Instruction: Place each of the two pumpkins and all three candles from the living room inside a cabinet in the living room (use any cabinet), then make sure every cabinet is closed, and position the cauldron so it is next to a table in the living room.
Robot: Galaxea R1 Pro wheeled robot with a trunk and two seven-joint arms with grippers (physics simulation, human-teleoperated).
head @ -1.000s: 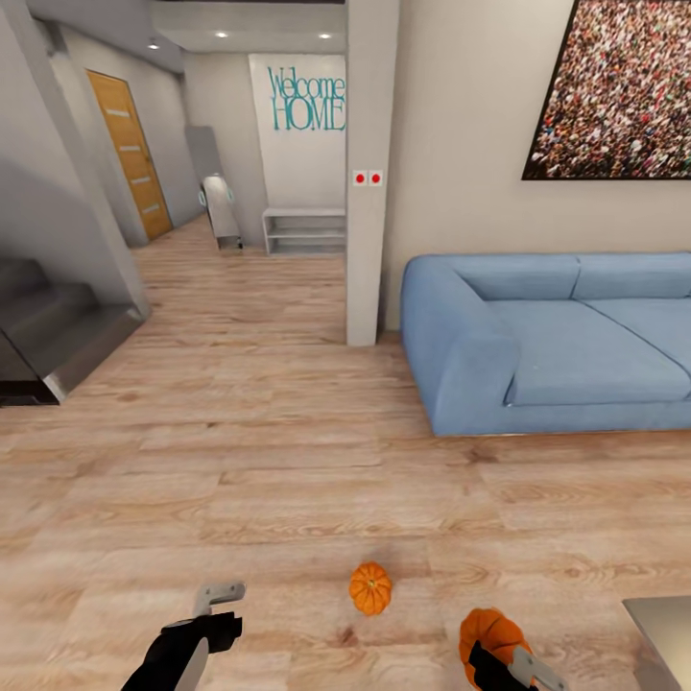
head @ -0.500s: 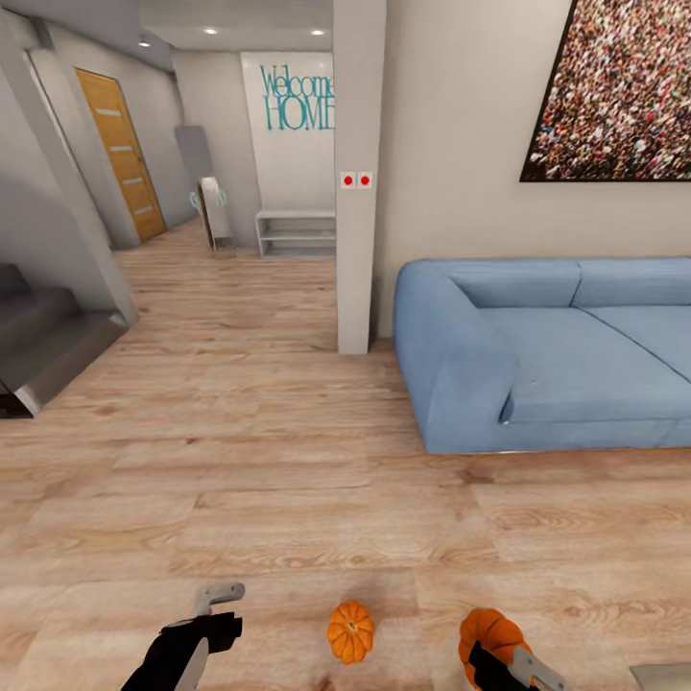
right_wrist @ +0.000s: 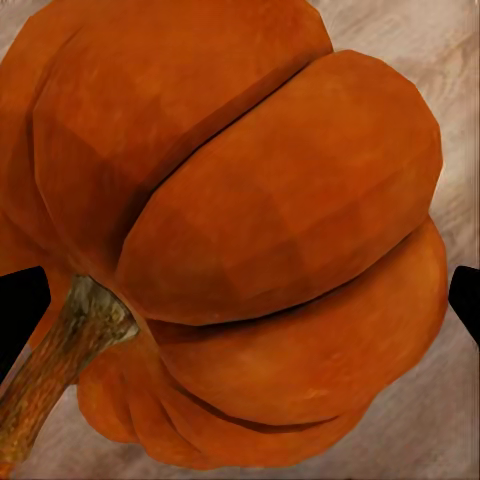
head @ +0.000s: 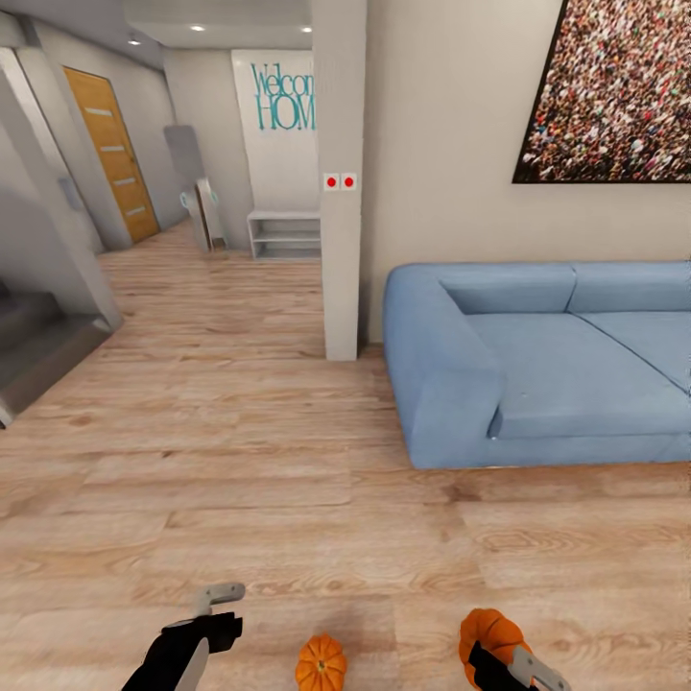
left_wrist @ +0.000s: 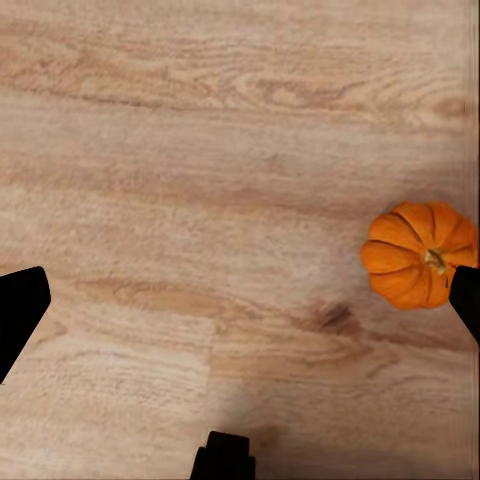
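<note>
One orange pumpkin [head: 488, 630] is held above the floor by my right gripper [head: 513, 662], which is shut on it. In the right wrist view that pumpkin [right_wrist: 250, 230] bulges between the two dark fingertips, its brown stem to one side. The other pumpkin [head: 321, 663] lies on the wood floor between my two arms. My left gripper [head: 215, 603] hangs open and empty to that pumpkin's left. The left wrist view has the floor pumpkin [left_wrist: 418, 254] close to one fingertip [left_wrist: 466, 298]. Candles, cabinet, cauldron and table are out of view.
A blue sofa [head: 537, 360] stands ahead on the right under a large picture. A white pillar [head: 340, 192] rises beside it. A hallway with a wooden door [head: 101, 154] and a low white shelf [head: 284, 234] runs back on the left, with stairs [head: 38, 336] at the far left.
The whole view has shifted, so the camera has moved. The floor pumpkin now sits lower and further left in the picture. Both grippers keep their pose, the right still holding its pumpkin.
</note>
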